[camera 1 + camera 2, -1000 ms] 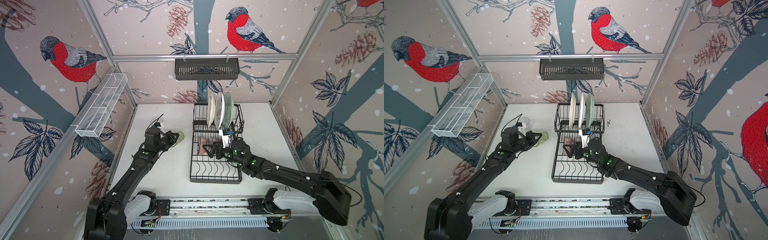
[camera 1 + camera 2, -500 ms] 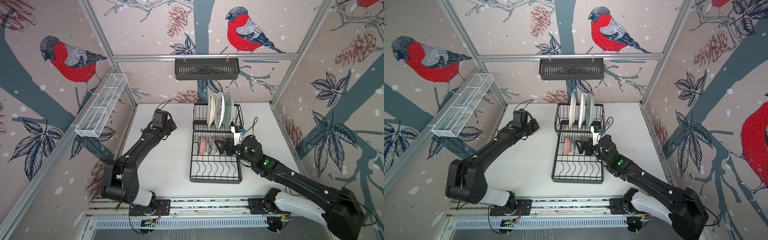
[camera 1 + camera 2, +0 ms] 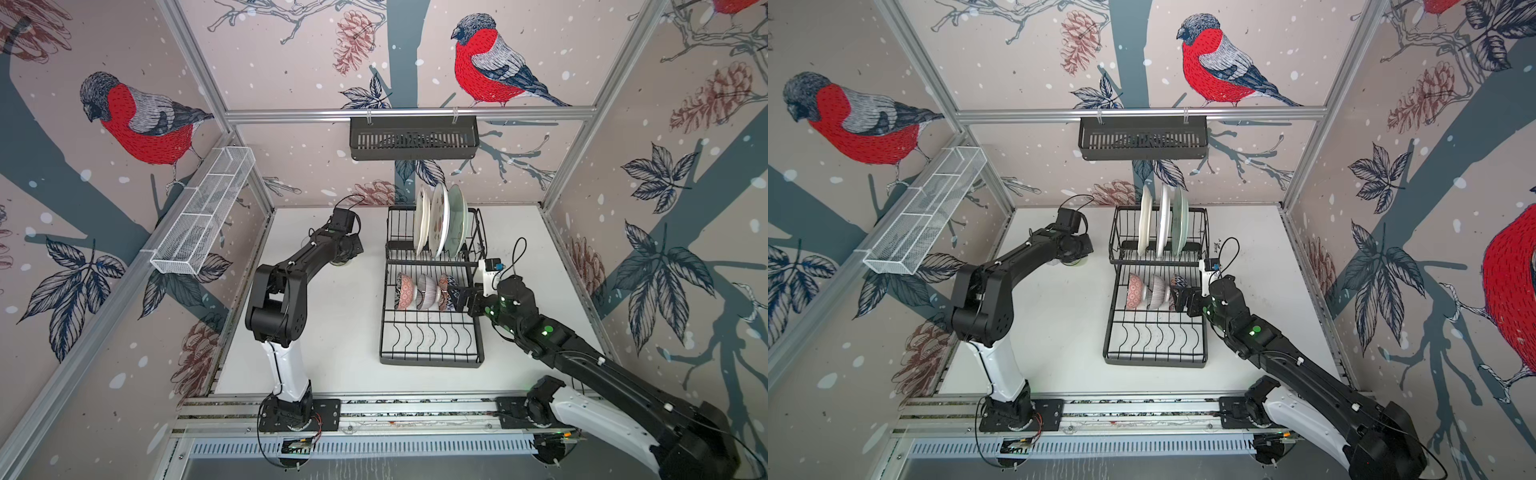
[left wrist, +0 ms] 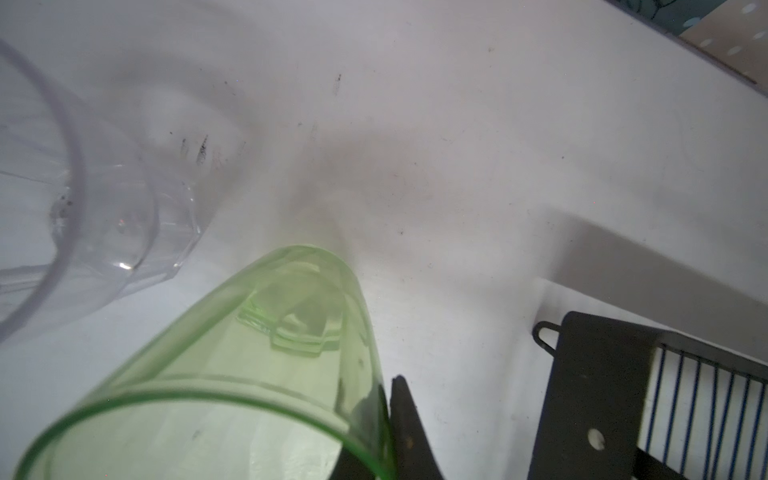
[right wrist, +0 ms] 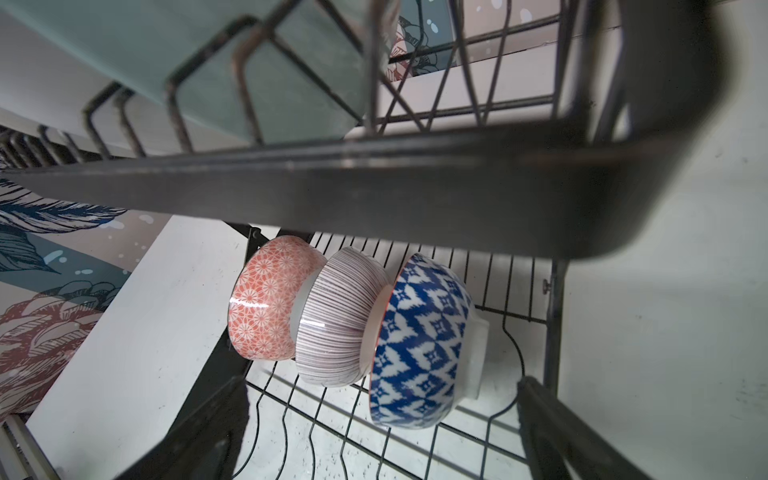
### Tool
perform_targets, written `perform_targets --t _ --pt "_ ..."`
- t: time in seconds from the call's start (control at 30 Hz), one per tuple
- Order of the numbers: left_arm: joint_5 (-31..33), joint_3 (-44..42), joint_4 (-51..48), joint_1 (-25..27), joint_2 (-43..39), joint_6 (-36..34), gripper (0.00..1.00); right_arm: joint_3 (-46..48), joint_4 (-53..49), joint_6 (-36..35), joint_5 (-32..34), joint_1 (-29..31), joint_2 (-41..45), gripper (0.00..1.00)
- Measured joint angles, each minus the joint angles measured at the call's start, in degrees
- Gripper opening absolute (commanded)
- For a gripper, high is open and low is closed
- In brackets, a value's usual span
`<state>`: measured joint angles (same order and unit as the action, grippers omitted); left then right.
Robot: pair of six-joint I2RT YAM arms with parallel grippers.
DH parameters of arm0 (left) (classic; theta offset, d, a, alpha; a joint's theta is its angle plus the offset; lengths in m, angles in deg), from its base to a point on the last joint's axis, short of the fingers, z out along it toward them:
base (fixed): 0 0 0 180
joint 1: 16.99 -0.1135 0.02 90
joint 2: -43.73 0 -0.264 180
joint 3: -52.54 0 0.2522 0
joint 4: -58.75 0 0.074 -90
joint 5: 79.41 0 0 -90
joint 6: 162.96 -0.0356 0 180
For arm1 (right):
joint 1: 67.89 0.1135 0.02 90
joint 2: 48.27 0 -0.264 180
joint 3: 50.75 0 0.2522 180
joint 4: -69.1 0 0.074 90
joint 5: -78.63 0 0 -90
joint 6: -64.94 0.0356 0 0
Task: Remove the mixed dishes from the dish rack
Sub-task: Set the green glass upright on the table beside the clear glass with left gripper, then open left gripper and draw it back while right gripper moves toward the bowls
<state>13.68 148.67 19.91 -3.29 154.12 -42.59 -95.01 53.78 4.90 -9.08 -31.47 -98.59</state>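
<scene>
The black dish rack stands mid-table. Three plates stand upright in its raised section. On its flat tray three small bowls lie on their sides in a row: orange, striped, blue. My right gripper is open, its fingers on either side of the blue bowl without touching it; in both top views it sits at the row's right end. My left gripper is shut on the wall of the green tumbler, base down at the table beside the clear tumbler.
A black slotted basket hangs on the back wall rail. A long white mesh basket runs along the left wall. The rack's corner lies close to the left gripper. The arms' base rail borders the white table in front.
The left arm has carried the green tumbler toward the back of the table, its elbow raised. The right gripper has slid right along the bowls to the row's end, still open.
</scene>
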Motion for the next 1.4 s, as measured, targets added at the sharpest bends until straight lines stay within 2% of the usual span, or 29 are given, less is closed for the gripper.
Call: perform_targets --t 0.17,0.23,0.5,0.7,0.97,1.03,1.27,1.4 --pt "0.2 4.5 -1.5 0.0 3.2 -0.8 0.0 0.1 -2.8 0.5 0.9 -1.6 0.1 1.0" --pt "0.6 5.9 -2.3 0.0 4.0 -1.0 0.14 0.1 -4.0 1.5 0.9 -2.4 0.1 1.0" --pt "1.2 8.1 -3.9 0.0 5.1 -2.1 0.59 0.1 -7.5 1.9 0.9 -4.2 1.2 1.0" --pt "1.1 8.9 -4.0 0.0 4.3 -2.7 0.78 0.6 -8.9 3.2 0.8 -5.0 2.2 1.0" --pt "-0.1 6.5 -3.3 0.0 0.5 -3.8 0.89 2.0 -9.5 4.5 -0.4 -5.9 2.3 1.0" --pt "-0.6 4.7 -2.6 0.0 -1.3 -3.8 0.97 2.3 -9.5 4.6 -0.7 -6.2 2.3 1.0" --pt "-3.0 0.1 0.0 0.0 -6.9 -3.5 0.97 2.7 -9.5 4.8 -3.1 -6.8 2.1 1.0" --pt "-4.8 -5.9 3.5 0.0 -12.7 -2.5 0.97 2.3 -9.4 4.8 -5.3 -6.8 2.5 1.0"
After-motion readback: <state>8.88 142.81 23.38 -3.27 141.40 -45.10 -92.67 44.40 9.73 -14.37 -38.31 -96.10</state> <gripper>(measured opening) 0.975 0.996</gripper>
